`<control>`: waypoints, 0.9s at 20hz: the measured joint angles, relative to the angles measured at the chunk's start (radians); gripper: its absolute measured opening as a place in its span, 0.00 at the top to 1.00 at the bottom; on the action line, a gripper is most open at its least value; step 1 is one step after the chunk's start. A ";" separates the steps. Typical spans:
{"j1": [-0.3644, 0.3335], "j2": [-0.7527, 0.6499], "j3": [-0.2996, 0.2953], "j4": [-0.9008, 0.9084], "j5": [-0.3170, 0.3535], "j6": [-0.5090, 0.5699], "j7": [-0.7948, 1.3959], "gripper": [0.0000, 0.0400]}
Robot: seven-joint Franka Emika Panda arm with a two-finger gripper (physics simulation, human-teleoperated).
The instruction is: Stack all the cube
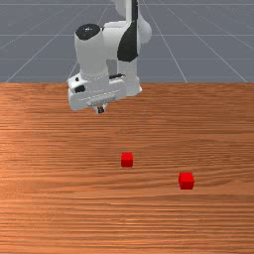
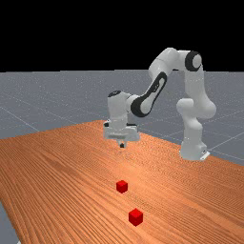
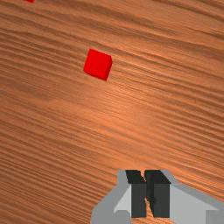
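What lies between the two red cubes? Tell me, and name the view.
Just the wooden table lies between the front view's left cube and the front view's right cube, as that view shows.

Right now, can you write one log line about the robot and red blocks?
gripper: shut, empty, raised | red cube, other red cube: on table, apart | stack: none yet

The table (image 1: 59, 213) is wood, its grain streaked, with a soft sheen in the far view. The cubes (image 1: 127, 160) look smooth and fairly matt. The arm (image 2: 193, 138) has a smooth, plastic-like shell, lightly glossy; the fingers (image 3: 161, 201) look dark and matt.
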 joint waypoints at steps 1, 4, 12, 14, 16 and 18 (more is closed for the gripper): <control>0.008 0.005 -0.015 0.009 0.030 -0.024 0.158 0.97; 0.015 0.012 -0.031 0.021 0.078 -0.054 0.344 0.99; 0.067 0.064 -0.007 0.079 0.070 -0.007 0.492 1.00; 0.107 0.132 0.009 0.151 0.043 0.006 0.534 0.37; 0.137 0.229 0.005 0.248 0.016 0.015 0.596 0.14; 0.157 0.339 -0.008 0.335 -0.007 0.020 0.657 0.05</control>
